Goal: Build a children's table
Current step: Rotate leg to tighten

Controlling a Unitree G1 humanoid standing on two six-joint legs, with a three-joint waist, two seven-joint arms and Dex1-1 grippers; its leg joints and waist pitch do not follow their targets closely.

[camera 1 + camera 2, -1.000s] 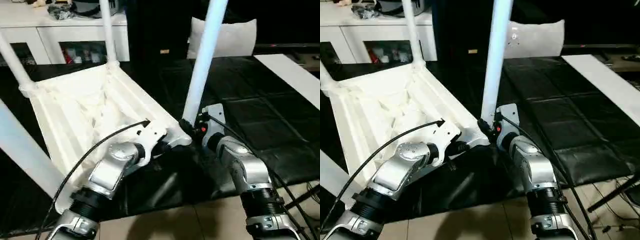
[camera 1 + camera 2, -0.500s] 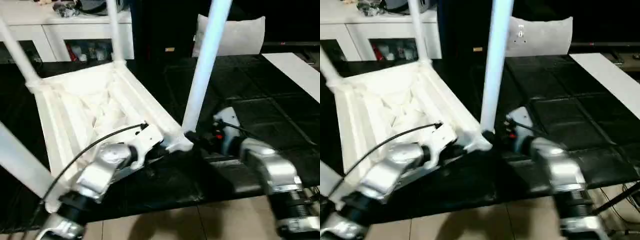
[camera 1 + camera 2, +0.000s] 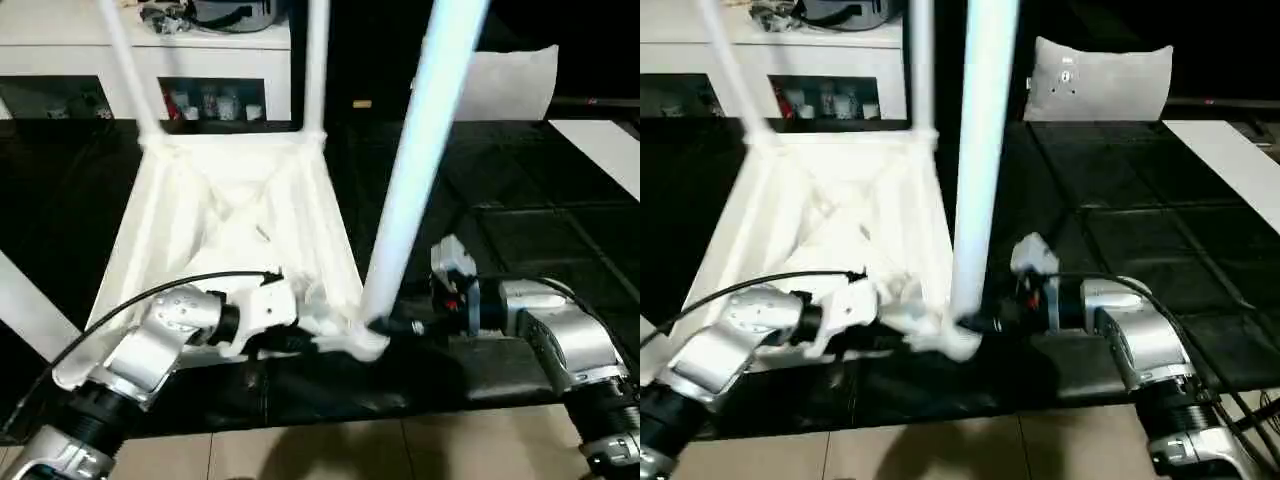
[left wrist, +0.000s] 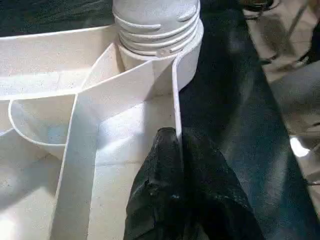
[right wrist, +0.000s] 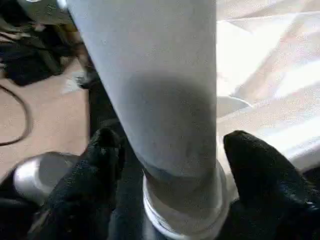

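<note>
The children's table is lying upside down on the black mat (legs pointing up). The left claw is pinching its rim; the right claw is straddling, fingers wide, the near leg.

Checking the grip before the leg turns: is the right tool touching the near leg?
Apart. In the right wrist view, gaps show between both fingers of the right tool and the leg.
</note>
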